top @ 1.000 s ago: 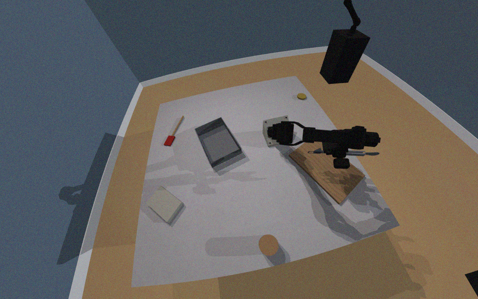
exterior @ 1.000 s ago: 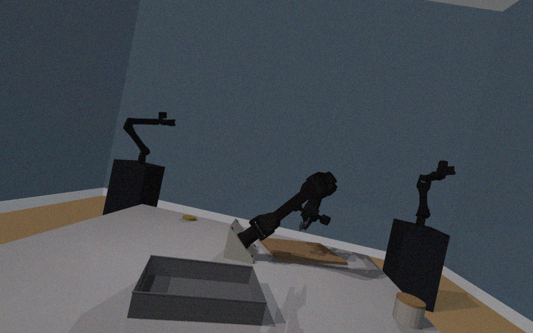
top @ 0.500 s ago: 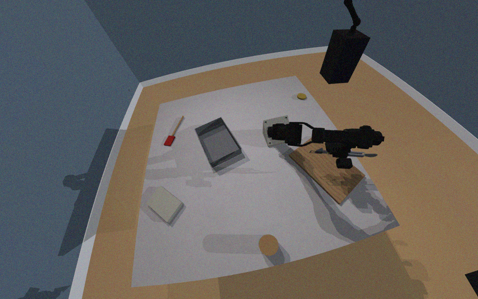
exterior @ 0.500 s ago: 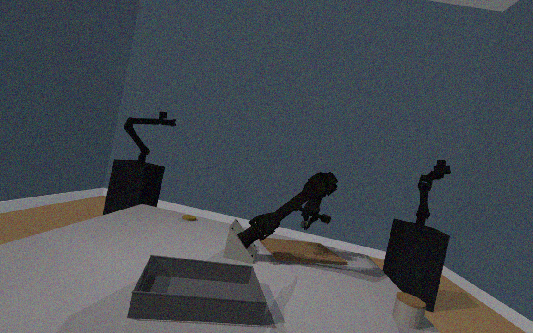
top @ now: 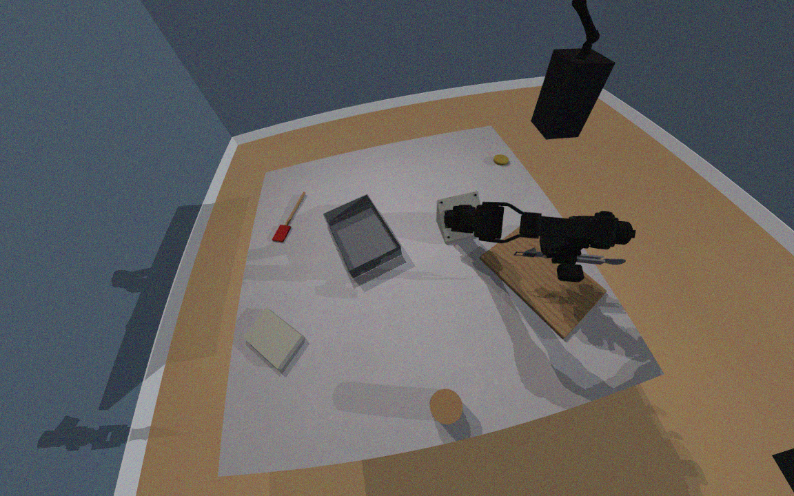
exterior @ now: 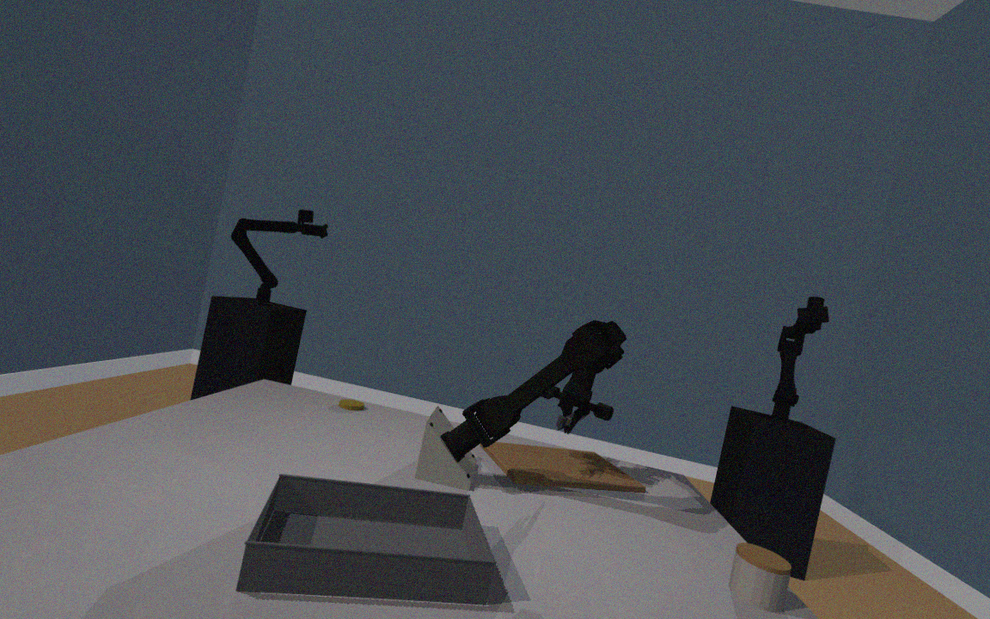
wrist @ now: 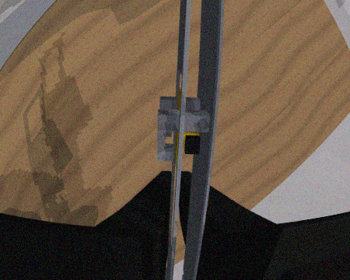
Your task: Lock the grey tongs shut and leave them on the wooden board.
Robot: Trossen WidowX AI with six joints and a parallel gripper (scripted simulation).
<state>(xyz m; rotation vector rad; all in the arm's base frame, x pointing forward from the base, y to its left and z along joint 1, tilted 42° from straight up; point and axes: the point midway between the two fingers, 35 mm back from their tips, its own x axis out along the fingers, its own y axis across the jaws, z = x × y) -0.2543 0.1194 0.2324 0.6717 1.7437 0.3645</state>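
Holding the grey tongs (top: pixel 600 259) (exterior: pixel 562 421) (wrist: pixel 211 78) in the gripper (top: pixel 563 255) (exterior: pixel 571 423) (wrist: pixel 174 180), above the wooden board (top: pixel 542 289) (exterior: pixel 560 465) (wrist: pixel 268 97).
Clasped narrowly about both long arms of the tongs, with just a slim gap between those arms in the wrist view; running lengthwise between the black fingertips and out past both sides of the gripper in the top view. Raised clear of the board, not lying on it; impossible to tell whether locked. Farther out on the white desk (top: pixel 387 333) (exterior: pixel 137 477), well apart from the tongs: the roasting tin (top: pixel 366 240) (exterior: pixel 368 573), the yellow disc (top: pixel 501 159) (exterior: pixel 351 404) and the red-headed utensil (top: pixel 281 233).
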